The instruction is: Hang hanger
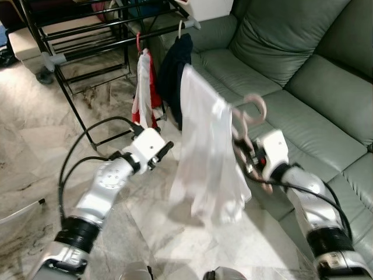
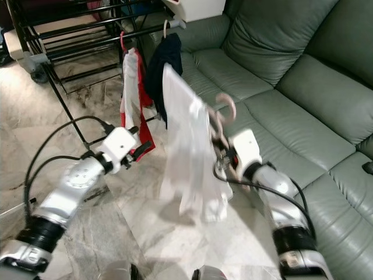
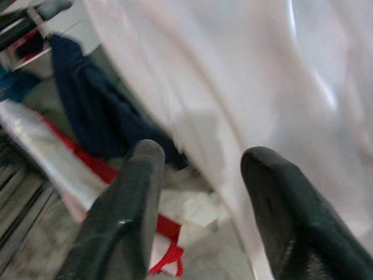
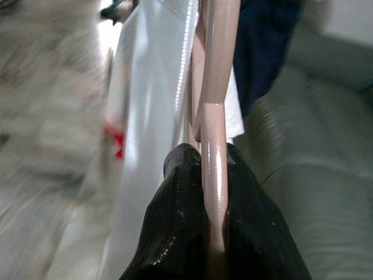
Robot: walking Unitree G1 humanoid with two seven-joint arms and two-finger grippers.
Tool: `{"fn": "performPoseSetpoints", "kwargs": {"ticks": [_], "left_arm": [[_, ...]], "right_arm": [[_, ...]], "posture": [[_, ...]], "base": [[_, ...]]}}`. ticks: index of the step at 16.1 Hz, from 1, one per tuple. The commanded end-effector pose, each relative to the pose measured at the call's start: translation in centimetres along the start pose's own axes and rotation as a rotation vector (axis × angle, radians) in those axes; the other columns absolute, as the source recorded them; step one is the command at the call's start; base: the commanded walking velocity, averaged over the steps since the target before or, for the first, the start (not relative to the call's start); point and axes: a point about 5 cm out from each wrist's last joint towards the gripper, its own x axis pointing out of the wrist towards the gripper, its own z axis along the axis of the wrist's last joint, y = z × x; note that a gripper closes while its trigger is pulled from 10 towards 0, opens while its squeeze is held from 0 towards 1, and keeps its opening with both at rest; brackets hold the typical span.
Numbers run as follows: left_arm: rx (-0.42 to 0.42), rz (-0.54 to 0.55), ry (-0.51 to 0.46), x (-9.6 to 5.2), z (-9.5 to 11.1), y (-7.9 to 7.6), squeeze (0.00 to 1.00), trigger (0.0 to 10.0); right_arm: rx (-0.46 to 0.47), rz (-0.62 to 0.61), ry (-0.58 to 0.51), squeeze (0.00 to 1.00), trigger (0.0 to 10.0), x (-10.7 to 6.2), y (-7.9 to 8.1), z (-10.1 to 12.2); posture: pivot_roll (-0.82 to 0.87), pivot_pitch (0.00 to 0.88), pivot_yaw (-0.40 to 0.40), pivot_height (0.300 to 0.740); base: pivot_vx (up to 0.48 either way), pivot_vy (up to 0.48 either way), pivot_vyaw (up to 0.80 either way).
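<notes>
— While the right gripper (image 1: 250, 156) is clamped on the pink hanger (image 4: 214, 105), where does that leave us?

— I'm in the carry step. In the right wrist view both black fingers (image 4: 175, 233) press on the hanger's stem from either side, so I read the grip as firm. The white shirt (image 1: 207, 151) hangs from the hanger just off the gripper's inner side, and the hook (image 1: 253, 111) sits above the fingers, curling over them.

— And the other arm?

— My left gripper (image 1: 163, 153) holds nothing; its fingers (image 3: 125, 216) stand apart, with the white cloth just beyond their tips. I can't tell whether they touch it.

— Where does the hanger need to go?

— To the black drying rack (image 1: 87, 32), which stands well ahead of the right gripper and off toward the left arm's side. A white-and-red garment (image 1: 144, 87) and a dark blue garment (image 1: 175, 67) already hang there; the couch (image 1: 291, 64) lies on the gripper's outer side.

— So what next?

— As I judge it, I must close in on the rack, raise the right arm until the hook clears a rail, and lower it on beside the dark garment. The picture is blurred, so I'd go slowly.
</notes>
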Motion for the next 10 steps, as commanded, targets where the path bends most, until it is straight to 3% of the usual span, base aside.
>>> {"fn": "performPoseSetpoints", "kwargs": {"ticks": [1, 3, 5, 6, 7, 10], "left_arm": [[0.125, -0.088, -0.036, -0.5, 0.1, -0.4, 1.00, 10.0], [0.212, -0.175, -0.018, -0.9, -0.9, -1.1, 1.00, 10.0], [0.246, -0.268, -0.009, -1.2, -1.7, -1.7, 1.00, 10.0], [0.279, -0.297, -0.009, -1.2, -1.8, -1.8, 0.95, 10.0], [0.289, -0.310, -0.010, -1.1, -1.8, -1.7, 0.00, 10.0], [0.322, -0.316, -0.022, -0.6, -1.7, -1.4, 0.00, 10.0]], "right_arm": [[-0.041, 0.098, -0.010, 0.00, 10.0, -0.5, -0.2, 0.5], [-0.066, 0.186, 0.044, 0.00, 10.0, -1.3, 0.1, -0.3], [-0.069, 0.301, 0.090, 0.00, 10.0, -2.3, 0.7, -1.1], [-0.059, 0.344, 0.103, 0.00, 10.0, -2.6, 1.0, -1.3], [-0.069, 0.411, 0.131, 0.00, 10.0, -3.0, 1.5, -1.6], [-0.081, 0.473, 0.159, 0.00, 10.0, -3.4, 1.9, -1.9]], "posture": [[0.00, 0.014, -0.033, 0.740], [0.00, 0.013, -0.032, 0.740], [-0.01, 0.009, -0.031, 0.740], [-0.01, 0.008, -0.032, 0.740], [-0.01, 0.006, -0.032, 0.740], [-0.01, 0.002, -0.036, 0.740]], "base": [[0.000, 0.000, 0.00], [0.000, 0.000, 0.00], [0.000, 0.000, 0.00], [0.000, 0.000, 0.00], [0.000, 0.000, 0.00], [0.000, 0.000, 0.00]]}}
